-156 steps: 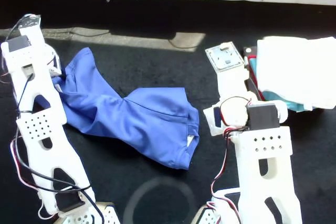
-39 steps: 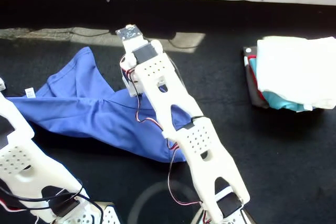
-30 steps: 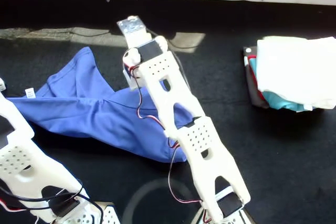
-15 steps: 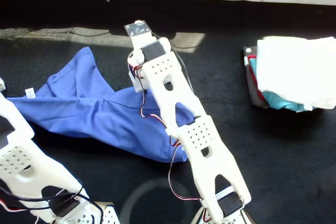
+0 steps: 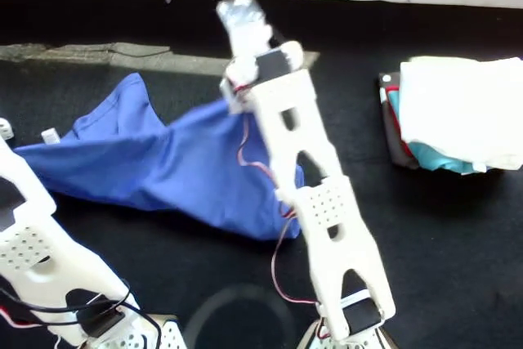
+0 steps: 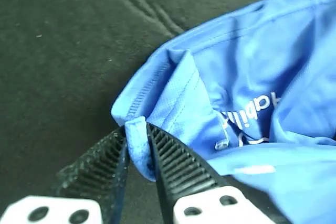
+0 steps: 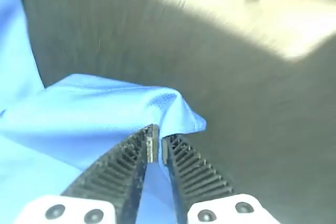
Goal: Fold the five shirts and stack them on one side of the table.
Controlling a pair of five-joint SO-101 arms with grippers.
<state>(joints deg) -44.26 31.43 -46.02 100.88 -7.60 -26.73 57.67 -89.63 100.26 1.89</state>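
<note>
Left claw (image 6: 137,148) clamps the shirt's (image 6: 262,66) hem; right claw (image 7: 156,148) clamps a corner, with the fabric stretched between them.

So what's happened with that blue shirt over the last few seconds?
The right claw swung over from beside the stack, pinched the far edge of the shirt and lifted it up and away. The left claw pulled its end outward, gripping it. The stack stayed put.

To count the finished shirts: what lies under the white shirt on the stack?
Under the white shirt a teal layer and a red edge peek out; a dark grey layer shows beneath them.
</note>
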